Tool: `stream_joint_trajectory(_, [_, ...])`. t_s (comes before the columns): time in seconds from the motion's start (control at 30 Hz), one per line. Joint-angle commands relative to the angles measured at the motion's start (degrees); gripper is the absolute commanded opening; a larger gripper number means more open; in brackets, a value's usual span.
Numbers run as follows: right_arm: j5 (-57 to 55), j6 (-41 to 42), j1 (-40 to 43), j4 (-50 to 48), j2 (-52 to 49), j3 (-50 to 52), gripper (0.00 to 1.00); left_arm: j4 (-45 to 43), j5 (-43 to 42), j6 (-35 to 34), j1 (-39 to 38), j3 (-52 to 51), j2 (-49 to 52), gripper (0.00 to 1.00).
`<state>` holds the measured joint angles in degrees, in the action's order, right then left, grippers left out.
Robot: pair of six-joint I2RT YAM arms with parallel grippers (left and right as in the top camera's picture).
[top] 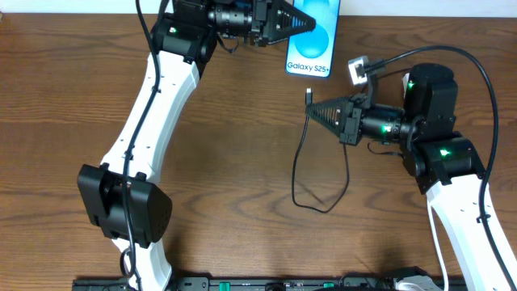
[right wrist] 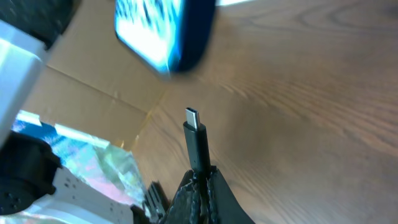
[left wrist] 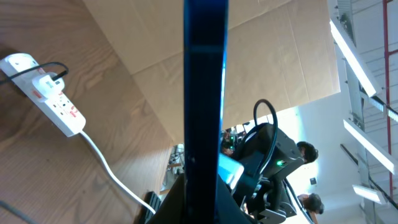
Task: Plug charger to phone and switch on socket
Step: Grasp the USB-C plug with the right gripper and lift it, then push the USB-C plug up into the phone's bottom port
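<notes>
My left gripper (top: 309, 24) is shut on the phone (top: 311, 50), holding it at the table's far edge with its "Galaxy S25+" screen facing up. In the left wrist view the phone (left wrist: 205, 87) shows edge-on as a dark bar between the fingers (left wrist: 202, 190). My right gripper (top: 310, 111) is shut on the charger's black connector (top: 308, 97), whose tip points toward the phone's lower edge, a short gap away. In the right wrist view the connector (right wrist: 196, 140) stands out of the shut fingers (right wrist: 202, 177), below the phone (right wrist: 163, 31). The socket (left wrist: 51, 99) lies on the table.
The charger's thin black cable (top: 297, 174) loops on the brown wooden table (top: 65, 97) in front of my right gripper. The socket's white cord (left wrist: 109, 171) trails toward the table edge. A black cable (left wrist: 53, 70) is plugged into the strip. Cardboard panels stand behind.
</notes>
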<state>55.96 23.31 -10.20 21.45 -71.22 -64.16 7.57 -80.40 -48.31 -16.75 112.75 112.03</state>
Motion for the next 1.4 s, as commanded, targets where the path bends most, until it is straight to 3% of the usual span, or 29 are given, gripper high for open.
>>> stream_joint_trajectory(0.0, [1.40, 6.58, -0.02, -2.75, 0.50, -0.33, 0.01, -0.44, 0.68, -0.87, 0.28, 0.76, -1.75, 0.07])
stream_joint_trajectory(0.2, [1.38, 11.89, -0.02, -6.56, 0.50, -0.33, 0.01, -0.42, 2.64, -0.92, 0.28, 0.76, -1.75, 0.07])
stream_joint_trajectory(1.37, [0.07, 14.88, -0.02, -8.02, 0.50, -0.33, 0.01, -0.37, -0.17, 0.22, 0.26, 0.76, -1.73, 0.07])
